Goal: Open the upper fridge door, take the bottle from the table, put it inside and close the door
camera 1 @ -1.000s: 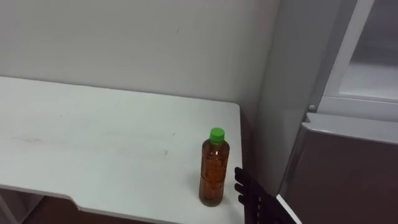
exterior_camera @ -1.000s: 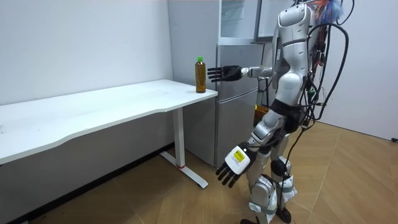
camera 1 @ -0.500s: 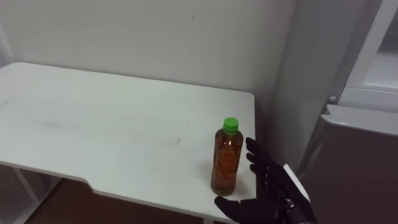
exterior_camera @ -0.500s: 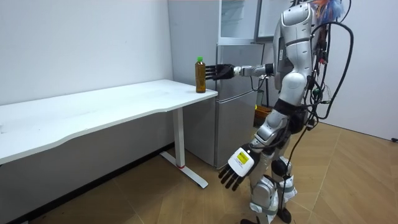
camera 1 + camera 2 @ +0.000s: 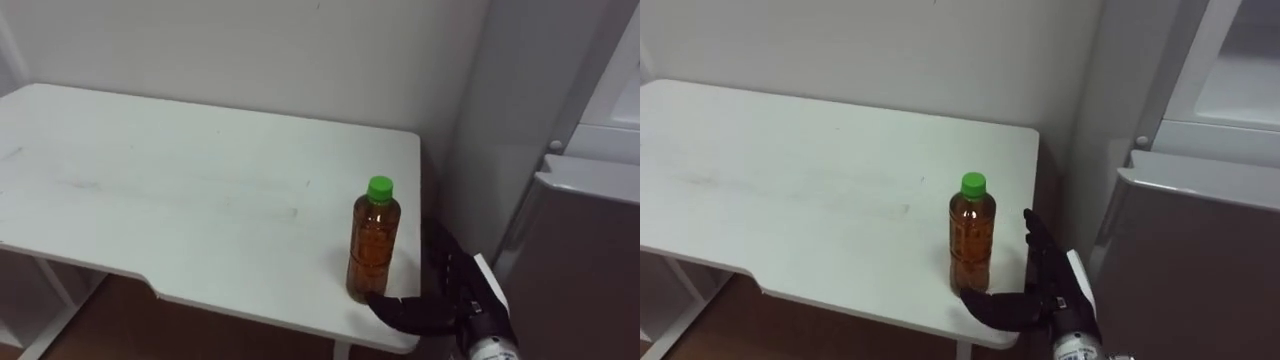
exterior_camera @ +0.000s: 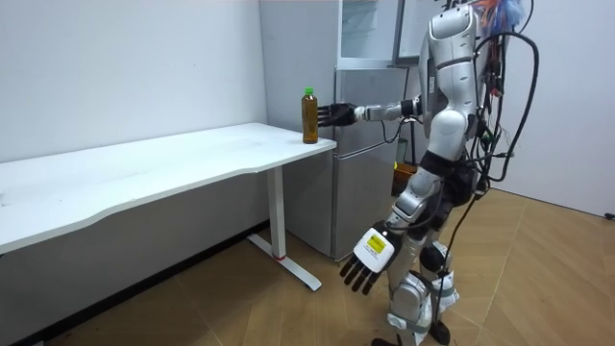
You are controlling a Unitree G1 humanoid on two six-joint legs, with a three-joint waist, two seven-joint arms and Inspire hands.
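Observation:
A bottle (image 5: 373,240) of brown drink with a green cap stands upright near the right end of the white table (image 5: 180,200); it also shows as the bottle (image 5: 971,233) and the bottle (image 6: 308,115). My right hand (image 5: 445,295) is open just to the right of it, fingers spread behind it and the thumb reaching under its base side, close to the bottle but not closed round it. In the room view the right hand (image 6: 335,113) is stretched out to the bottle and my left hand (image 6: 366,258) hangs open by my thigh.
The fridge (image 5: 1200,200) stands right of the table, its upper door open with a white interior (image 5: 1240,90), the lower door shut. A wall (image 5: 250,50) runs behind the table. I stand in front of the fridge (image 6: 365,144) on a wooden floor.
My right hand has moved forward and closer to the bottle, its thumb now beside the base. The head camera has shifted, so the scene sits further right and higher. The bottle has not moved.

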